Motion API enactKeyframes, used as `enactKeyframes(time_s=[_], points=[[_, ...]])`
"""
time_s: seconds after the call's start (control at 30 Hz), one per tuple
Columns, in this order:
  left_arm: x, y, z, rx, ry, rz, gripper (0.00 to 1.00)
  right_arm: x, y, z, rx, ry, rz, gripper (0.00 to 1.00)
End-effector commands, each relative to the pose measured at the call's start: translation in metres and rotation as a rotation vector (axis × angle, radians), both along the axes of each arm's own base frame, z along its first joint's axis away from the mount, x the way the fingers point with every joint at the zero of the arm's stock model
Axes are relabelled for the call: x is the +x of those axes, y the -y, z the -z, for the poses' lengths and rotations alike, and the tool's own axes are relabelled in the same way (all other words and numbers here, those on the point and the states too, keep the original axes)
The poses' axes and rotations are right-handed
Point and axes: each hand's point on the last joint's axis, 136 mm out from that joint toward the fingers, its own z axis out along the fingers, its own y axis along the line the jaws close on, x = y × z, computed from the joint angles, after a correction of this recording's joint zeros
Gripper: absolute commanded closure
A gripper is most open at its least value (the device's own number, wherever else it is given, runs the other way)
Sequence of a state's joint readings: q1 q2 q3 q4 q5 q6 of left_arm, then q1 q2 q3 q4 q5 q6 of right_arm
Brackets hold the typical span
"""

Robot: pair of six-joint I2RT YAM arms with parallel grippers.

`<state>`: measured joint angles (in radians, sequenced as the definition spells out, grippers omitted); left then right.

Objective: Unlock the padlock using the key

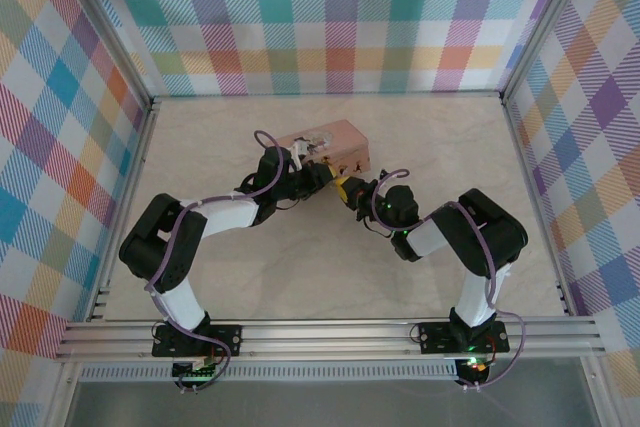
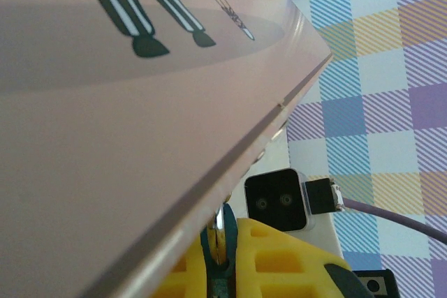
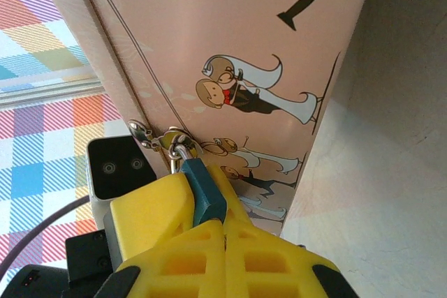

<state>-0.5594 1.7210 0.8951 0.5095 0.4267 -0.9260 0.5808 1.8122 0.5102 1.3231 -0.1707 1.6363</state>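
Right wrist view puts the right pincer [image 3: 213, 209] nearest, the left one's yellow fingers closed on the small dark padlock [image 3: 202, 188]. The padlock hangs by its shackle [image 3: 179, 150] from the metal clasp [image 3: 147, 132] on the front of the pink tin [image 3: 230, 47]. That grip looks shallow, with only the tips on the body, so a twist from the key could roll the padlock out of them or swing it on the clasp. In the left wrist view a thin silvery sliver [image 2: 222, 222] stands at the tin's edge. Whether it is the key or the shackle I cannot tell, and a key not fully seated could bend or slip out when turned. Farther off, seen from above, the left pincer [image 1: 322, 176] is nose to nose with the right one at the tin, and it is clenched. A careless push there may shove the tin across the table [image 1: 250, 277] or knock the fingers together.
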Motion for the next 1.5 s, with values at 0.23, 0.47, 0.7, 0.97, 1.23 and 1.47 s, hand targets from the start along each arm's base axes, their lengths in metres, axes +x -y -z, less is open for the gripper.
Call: enactKeyframes(time_s=[0.23, 0.47, 0.7, 0.97, 1.23, 1.47], points=[[-0.039, 0.016, -0.007, -0.016, -0.035, 0.214, 0.98, -0.011, 0.026, -0.001, -0.026, 0.054, 0.035, 0.79], [-0.040, 0.012, 0.010, 0.004, -0.064, 0.201, 0.97, -0.039, 0.052, 0.033, -0.100, -0.022, 0.040, 0.66], [-0.046, 0.006, 0.020, 0.029, -0.089, 0.196, 0.95, -0.064, 0.061, 0.054, -0.289, -0.071, -0.035, 0.65], [-0.049, 0.001, 0.027, 0.057, -0.113, 0.177, 0.94, -0.084, 0.085, 0.035, -0.759, -0.062, -0.130, 0.61], [-0.049, 0.000, 0.027, 0.059, -0.118, 0.177, 0.94, -0.086, 0.089, 0.015, -1.033, 0.057, -0.272, 0.59], [-0.049, 0.002, 0.022, 0.057, -0.115, 0.184, 0.94, -0.083, 0.078, -0.013, -1.202, 0.233, -0.381, 0.56]])
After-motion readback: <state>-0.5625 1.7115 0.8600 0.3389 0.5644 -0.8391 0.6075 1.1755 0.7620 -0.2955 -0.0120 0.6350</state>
